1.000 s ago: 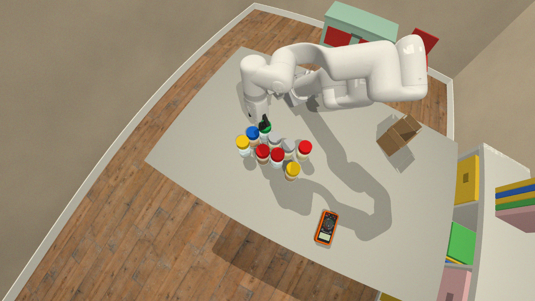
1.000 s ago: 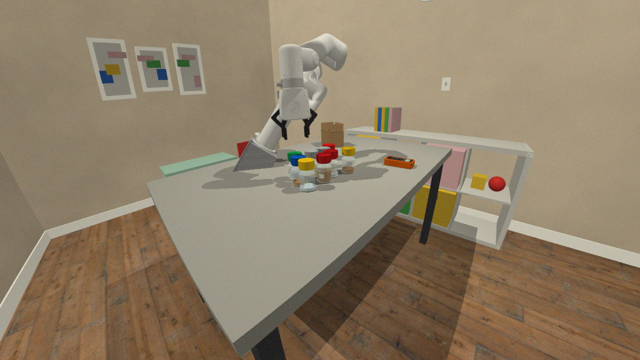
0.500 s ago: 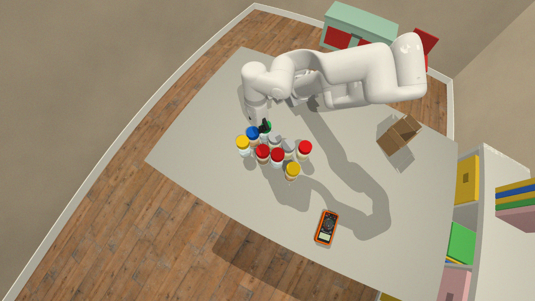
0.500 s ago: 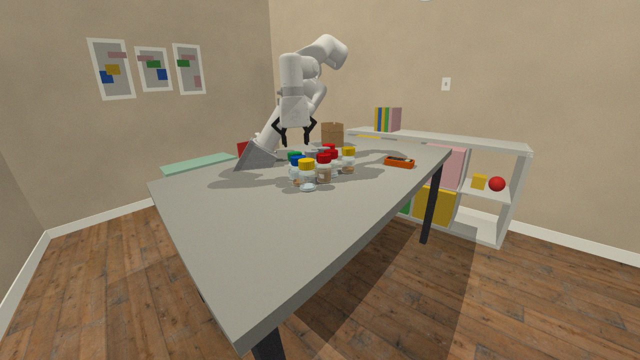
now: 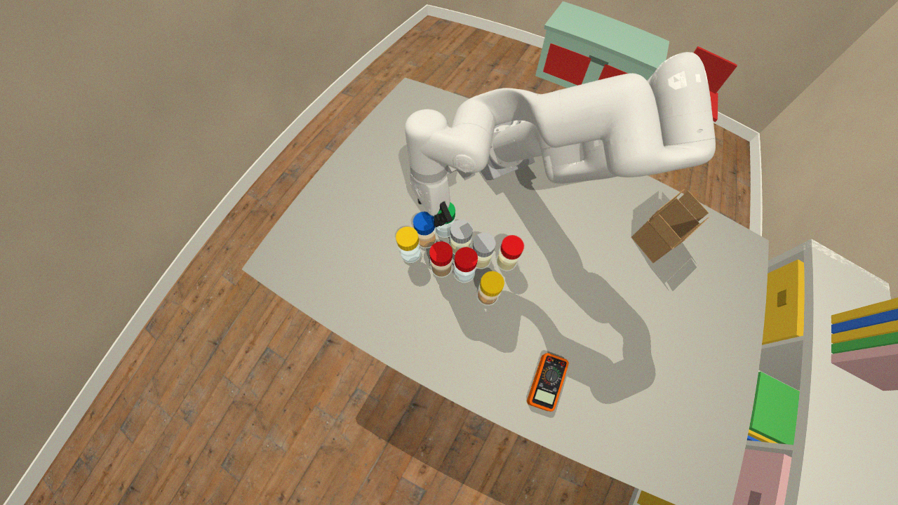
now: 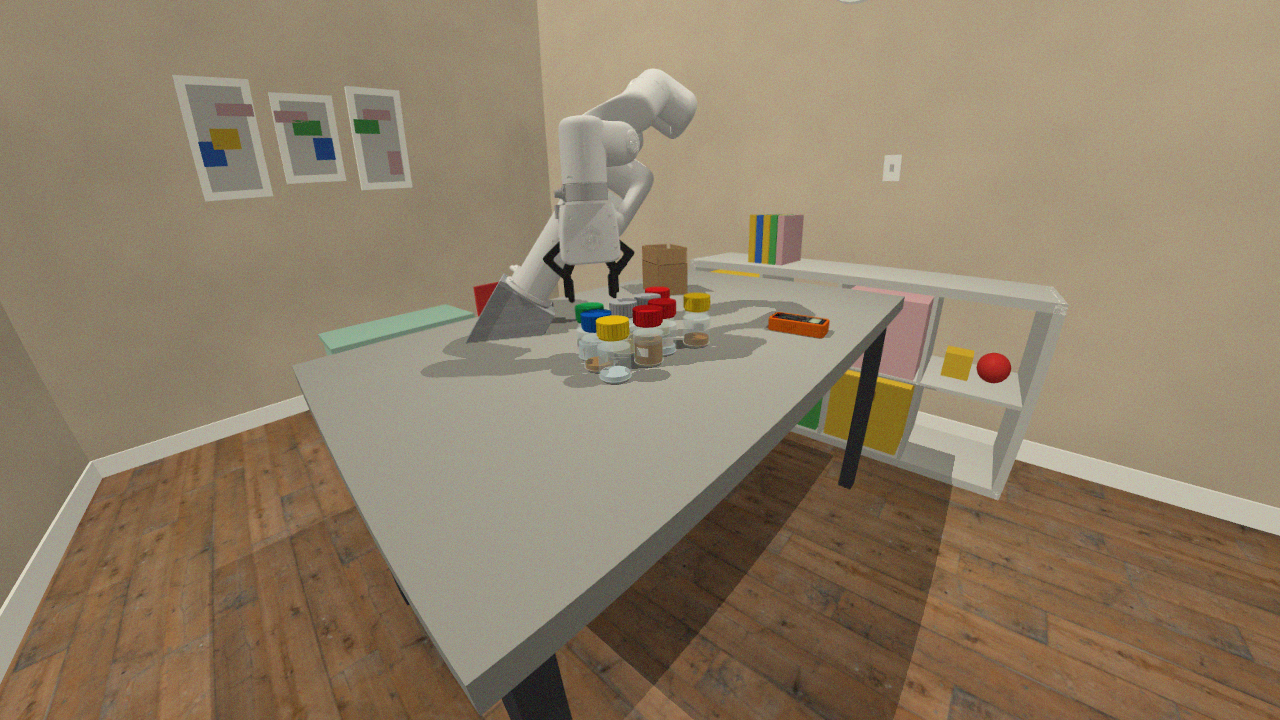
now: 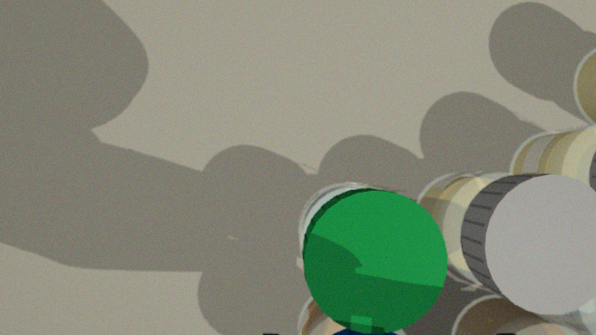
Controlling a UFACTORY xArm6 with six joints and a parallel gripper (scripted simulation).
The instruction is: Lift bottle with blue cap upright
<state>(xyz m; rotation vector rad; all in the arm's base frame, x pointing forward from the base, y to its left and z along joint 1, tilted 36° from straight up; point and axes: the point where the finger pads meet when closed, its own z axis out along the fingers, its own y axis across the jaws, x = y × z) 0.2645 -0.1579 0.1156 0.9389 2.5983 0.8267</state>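
The bottle with the blue cap [image 5: 424,227] stands upright at the near-left of a tight cluster of bottles, beside a green-capped bottle [image 5: 449,210] and a yellow-capped one [image 5: 407,243]. It also shows in the exterior view [image 6: 592,333]. My gripper [image 6: 589,284] is open and empty, fingers pointing down, just above the blue and green caps. In the wrist view the green cap [image 7: 374,258] fills the lower middle and only a sliver of the blue cap [image 7: 365,331] shows at the bottom edge.
Grey-capped [image 5: 461,233], red-capped [image 5: 440,256] and further yellow-capped [image 5: 490,285] bottles crowd the right of the blue one. An orange multimeter [image 5: 547,380] lies near the table's front. A cardboard box [image 5: 669,224] stands at the right. Shelves stand beyond the table.
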